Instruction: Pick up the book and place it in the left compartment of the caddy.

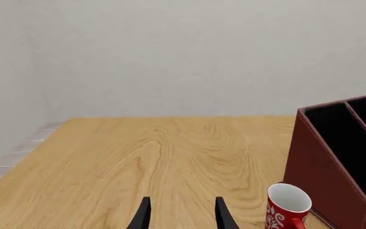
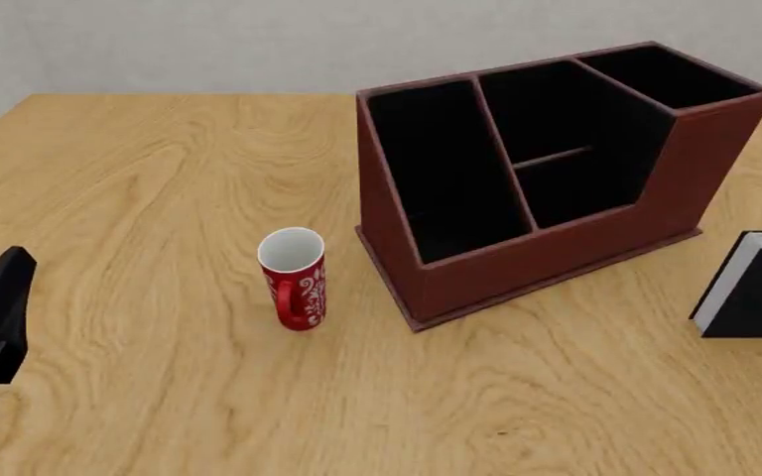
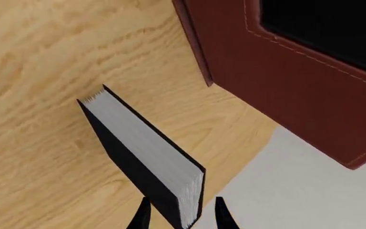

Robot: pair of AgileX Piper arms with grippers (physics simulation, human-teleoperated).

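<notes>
Right hand (image 3: 180, 214) is open at the book (image 3: 146, 155) near the counter's (image 2: 156, 198) right edge; left hand (image 1: 181, 213) apart. Lift it over the caddy (image 2: 540, 268) wall, then lower edgewise into the left compartment (image 2: 441, 169).

- Left hand (image 1: 182, 215): fingers parted with nothing between them, held low over the tabletop (image 1: 138, 157).
- Right hand (image 3: 181, 215): fingers still parted, at the near end of the book (image 3: 141, 157).

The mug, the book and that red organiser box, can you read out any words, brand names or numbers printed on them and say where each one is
There is no readable text in any view.
The mug carries only white swirl decoration on red, no letters.
The book shows plain black covers and a white page edge, no title.
The caddy shows only plain walls, no label or brand.
</notes>
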